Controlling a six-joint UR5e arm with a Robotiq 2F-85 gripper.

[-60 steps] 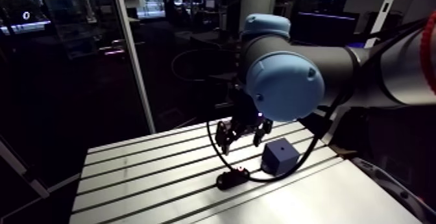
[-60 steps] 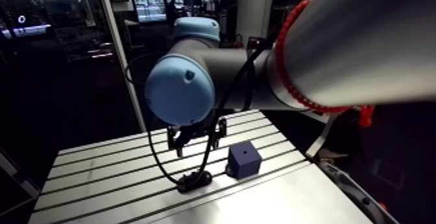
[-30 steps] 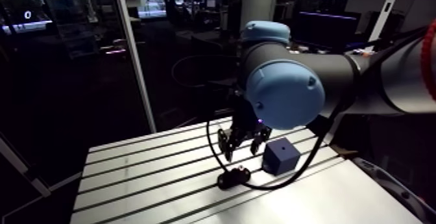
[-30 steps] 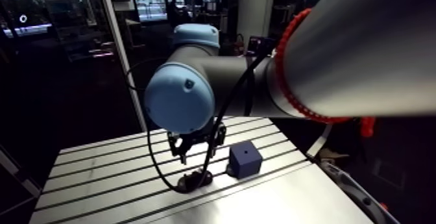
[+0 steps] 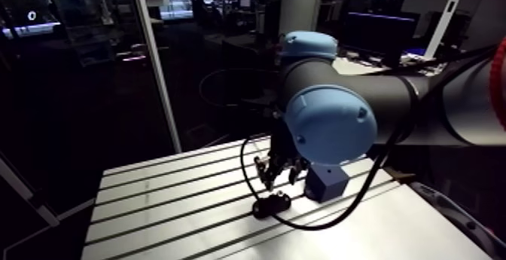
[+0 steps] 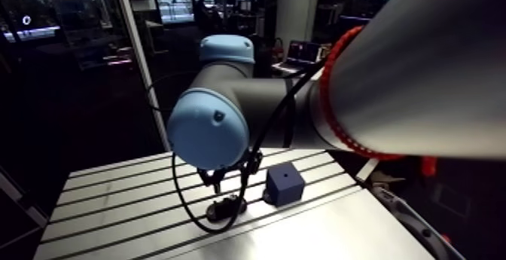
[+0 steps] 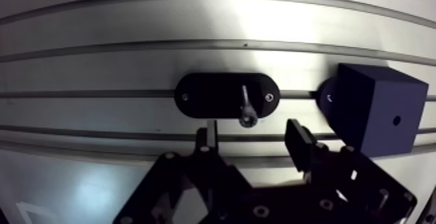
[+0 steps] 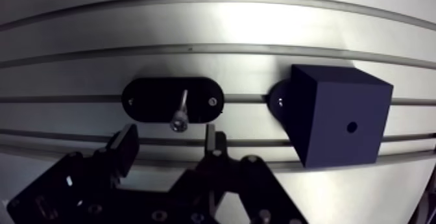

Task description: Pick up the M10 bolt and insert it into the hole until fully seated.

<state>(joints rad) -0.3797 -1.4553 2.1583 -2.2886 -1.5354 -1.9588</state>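
In the wrist view a small silver bolt (image 7: pixel 246 110) stands upright in a black oval holder (image 7: pixel 201 97) on the slotted table (image 7: pixel 97 64). My gripper (image 7: pixel 253 134) is open, hanging over the holder. The bolt's head sits just ahead of the gap between the fingers, touching neither. Beside the holder stands a dark blue cube (image 7: pixel 376 113) with a small round hole (image 7: pixel 396 119) in its top face. The arm view shows the gripper (image 5: pixel 280 171) low over the holder (image 5: pixel 271 203), with the cube (image 5: pixel 327 182) to its right.
A black round foot (image 7: pixel 327 98) joins the cube's base to a table slot, close to the holder's end. Long slots run across the aluminium table under everything. The table's front right part (image 5: pixel 361 237) is a smooth plate.
The gripper has come down toward the black holder and the bolt, still open. The holder and the cube have stayed where they were.
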